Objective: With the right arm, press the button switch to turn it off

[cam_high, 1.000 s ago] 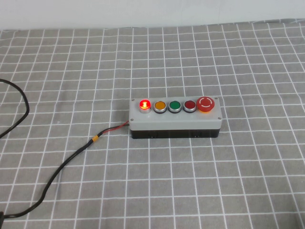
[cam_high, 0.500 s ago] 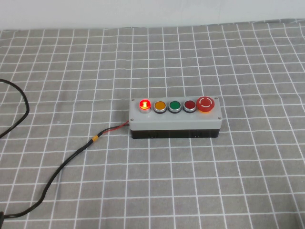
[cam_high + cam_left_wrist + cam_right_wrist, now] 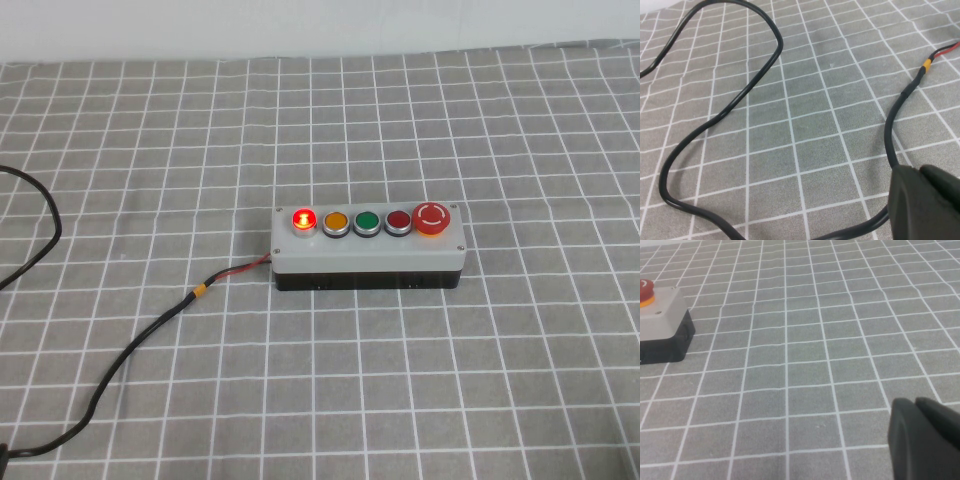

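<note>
While the button switch (image 3: 303, 219) glows at the grey box's (image 3: 368, 255) cable end, both grippers (image 3: 925, 205) (image 3: 922, 440) sit apart from it, fingers shut.

left gripper (image 3: 925, 205): black, smooth, round lump
right gripper (image 3: 922, 437): black, smooth, two round bumps side by side

surface: grey cloth (image 3: 520, 400), white grid lines | backdrop: plain white wall (image 3: 300, 25)
</note>
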